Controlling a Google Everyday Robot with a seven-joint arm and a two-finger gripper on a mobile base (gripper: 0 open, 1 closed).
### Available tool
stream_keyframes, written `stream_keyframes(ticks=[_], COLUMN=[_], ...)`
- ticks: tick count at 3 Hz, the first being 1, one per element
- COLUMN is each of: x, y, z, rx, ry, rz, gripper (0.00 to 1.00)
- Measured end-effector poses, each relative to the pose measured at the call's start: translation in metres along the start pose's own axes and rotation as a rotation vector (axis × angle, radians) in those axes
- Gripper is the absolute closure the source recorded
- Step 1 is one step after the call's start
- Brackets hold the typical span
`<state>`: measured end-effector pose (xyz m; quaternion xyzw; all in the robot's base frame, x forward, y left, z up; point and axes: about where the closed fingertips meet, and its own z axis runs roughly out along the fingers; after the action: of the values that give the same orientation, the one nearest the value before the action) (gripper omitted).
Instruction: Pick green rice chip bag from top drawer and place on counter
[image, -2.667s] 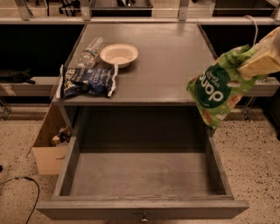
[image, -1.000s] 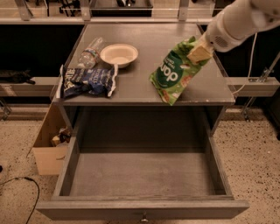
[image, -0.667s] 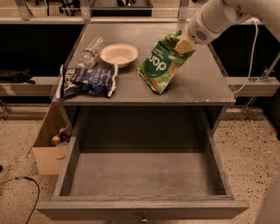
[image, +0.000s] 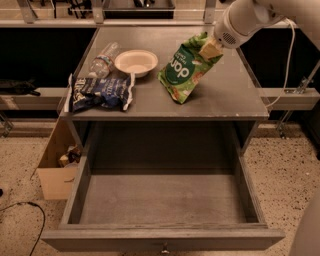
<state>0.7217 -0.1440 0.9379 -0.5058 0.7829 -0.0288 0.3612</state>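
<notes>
The green bag (image: 186, 70) hung tilted over the bench (image: 227, 95), right of its middle, with its lower corner at or just above the surface; whether it touched could not be told. The gripper (image: 210, 49) was opening around its top edge. The step in hand looked like the set-down. It called for finishing the release already under way and lifting straight up, clear of the bowl (image: 136, 62) just left. The drawer (image: 165, 200) stood open below the front edge.
</notes>
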Motion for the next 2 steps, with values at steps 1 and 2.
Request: stream_keyframes(ticks=[1, 2], x=[0.0000, 0.0000], y=[0.0000, 0.0000], z=[0.0000, 0.0001], rx=[0.000, 0.000], ry=[0.000, 0.000], rz=[0.000, 0.000], gripper=[0.28, 0.04])
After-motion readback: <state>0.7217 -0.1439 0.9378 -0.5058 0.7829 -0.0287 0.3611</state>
